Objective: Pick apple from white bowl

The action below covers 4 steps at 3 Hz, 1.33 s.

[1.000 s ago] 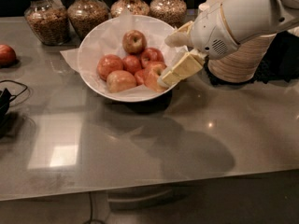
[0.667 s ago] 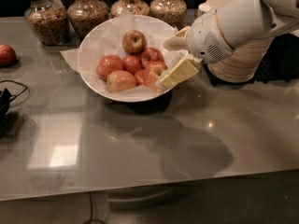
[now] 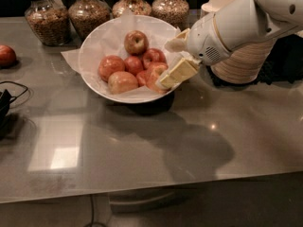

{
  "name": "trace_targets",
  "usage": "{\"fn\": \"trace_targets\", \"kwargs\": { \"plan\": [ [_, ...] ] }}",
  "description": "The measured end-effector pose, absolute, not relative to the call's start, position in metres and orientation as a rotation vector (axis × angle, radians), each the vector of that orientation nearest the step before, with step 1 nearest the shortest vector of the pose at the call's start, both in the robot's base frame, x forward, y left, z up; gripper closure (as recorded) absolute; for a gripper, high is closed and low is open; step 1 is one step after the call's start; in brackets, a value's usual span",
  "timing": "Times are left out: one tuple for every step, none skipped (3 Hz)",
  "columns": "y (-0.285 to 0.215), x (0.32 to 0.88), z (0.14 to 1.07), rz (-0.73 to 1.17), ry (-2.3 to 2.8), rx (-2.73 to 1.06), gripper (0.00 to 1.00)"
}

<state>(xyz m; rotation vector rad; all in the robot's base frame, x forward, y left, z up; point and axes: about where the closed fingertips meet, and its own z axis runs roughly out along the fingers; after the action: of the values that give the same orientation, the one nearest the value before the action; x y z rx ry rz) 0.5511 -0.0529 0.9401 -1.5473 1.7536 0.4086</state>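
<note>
The white bowl (image 3: 94, 41), lined with crinkled white paper, stands on the grey table and holds several apples. The red-orange apple (image 3: 153, 75) with yellowish patches lies at the bowl's right side, among smaller deep-red apples (image 3: 152, 56). A rounder yellow-brown apple (image 3: 135, 42) sits at the back of the pile. My gripper (image 3: 169, 60) reaches in from the right over the bowl's right rim. It is open. Its near finger (image 3: 176, 74) lies against the red-orange apple's right side and hides part of it. Its far finger (image 3: 176, 43) is above the rim, apart from the apple.
Several glass jars (image 3: 45, 19) of grain stand behind the bowl. A stack of beige paper bowls (image 3: 244, 60) is behind my arm at the right. A lone red apple (image 3: 5, 56) and a black cable (image 3: 7, 98) lie at the left edge.
My gripper has edged slightly left, further into the bowl toward the red-orange apple. The apples and the bowl have not moved.
</note>
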Motion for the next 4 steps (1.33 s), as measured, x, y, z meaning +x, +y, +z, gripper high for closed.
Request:
{"fn": "trace_targets", "kwargs": {
  "plan": [
    [-0.046,0.561,0.927,0.42,1.771,-1.538,0.33],
    [-0.044,0.562,0.927,0.422,1.771,-1.538,0.33],
    [-0.041,0.558,0.918,0.443,1.786,-1.539,0.35],
    [-0.034,0.55,0.906,0.468,1.799,-1.559,0.37]
  ]
}}
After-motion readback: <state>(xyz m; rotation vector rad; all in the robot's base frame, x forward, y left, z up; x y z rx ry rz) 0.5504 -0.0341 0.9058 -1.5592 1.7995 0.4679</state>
